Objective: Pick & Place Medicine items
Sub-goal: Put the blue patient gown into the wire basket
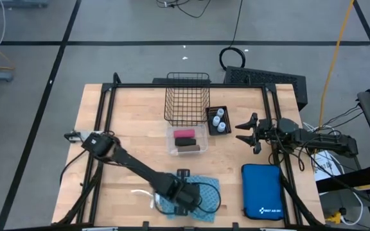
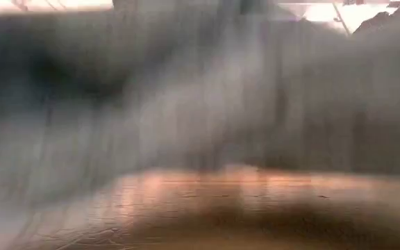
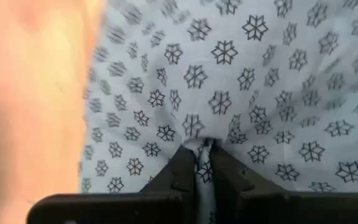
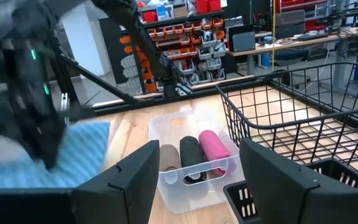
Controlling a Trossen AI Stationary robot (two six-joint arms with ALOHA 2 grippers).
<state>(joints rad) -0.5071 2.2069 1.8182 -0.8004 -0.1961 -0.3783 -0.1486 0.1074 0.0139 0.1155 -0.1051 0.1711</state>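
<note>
The teal patterned cloth (image 1: 201, 192) is being lifted off the table near its near edge, with its white string (image 1: 140, 192) trailing toward the left. My left gripper (image 1: 186, 197) is lifting the cloth, shut on it; in the left wrist view the cloth (image 3: 241, 81) fills the picture. The pink roll (image 1: 184, 133) and a brown roll (image 1: 188, 146) lie in a clear box (image 1: 172, 149). The white-capped vials (image 1: 220, 120) stand in a small black tray. My right gripper (image 1: 241, 131) hovers open to the right of that tray. My left gripper (image 3: 204, 152) pinches a small raised fold of the cloth (image 3: 204, 144) between its two fingers. It comes from above, pointing down, at a spot inside the cloth and not at an edge. Around the fold the cloth is being lifted off the table.
A black wire basket (image 1: 187, 96) stands behind the clear box. The big blue zip case (image 1: 262, 190) lies at the near right. In the right wrist view the box (image 4: 160, 127) holds three rolls, with the basket (image 4: 303, 112) beside it. The low view is all blur.
</note>
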